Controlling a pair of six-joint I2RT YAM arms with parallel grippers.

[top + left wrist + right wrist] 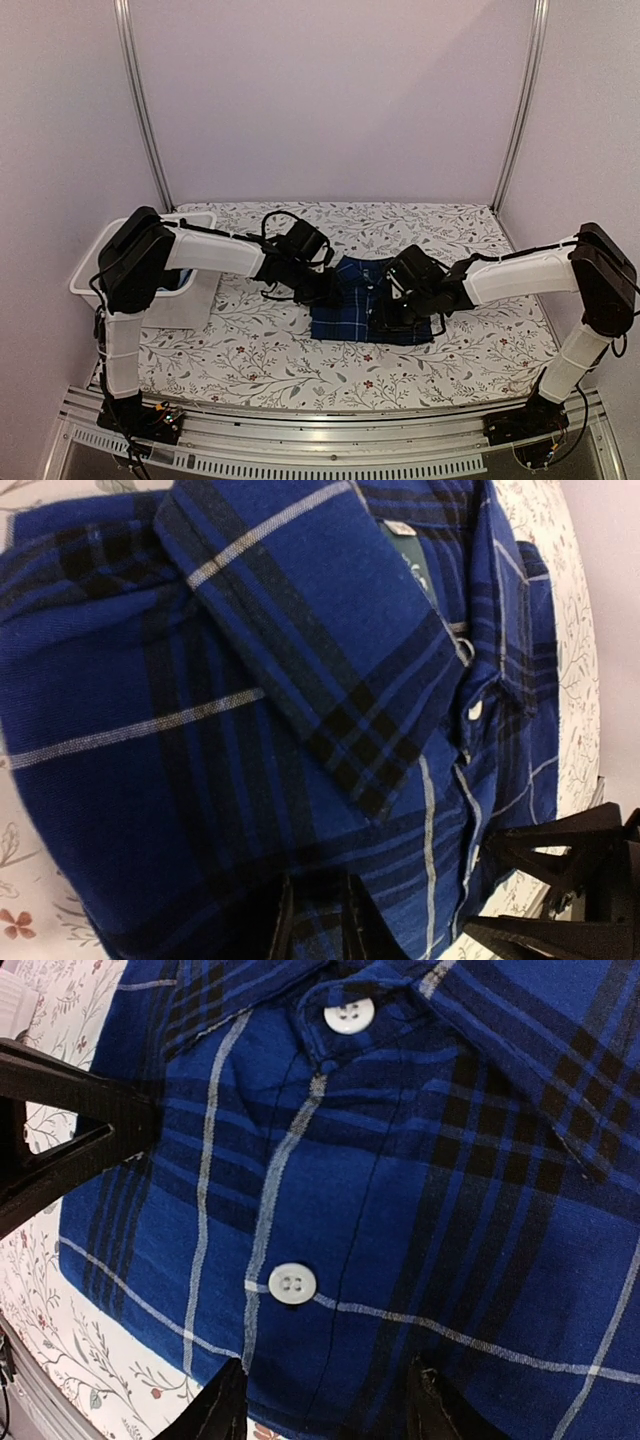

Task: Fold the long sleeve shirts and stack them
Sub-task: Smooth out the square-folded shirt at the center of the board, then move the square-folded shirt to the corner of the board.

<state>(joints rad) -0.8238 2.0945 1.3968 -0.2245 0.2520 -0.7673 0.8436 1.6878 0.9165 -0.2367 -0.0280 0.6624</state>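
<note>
Navy blue plaid button-up cloth shirt lies folded in the middle of the flower-print counter, collar to the far side. Left gripper is pinched on a thin bit of cloth on the left half of the shirt's front. Right gripper is over the shirt's front near the button strip, jaws apart; you cannot tell whether it presses or only brackets. Risk if you lift now: an uneven hold lets one side slip and the fold springs open.

Lab test booth: aluminium posts, plain walls (floral tablecloth).
</note>
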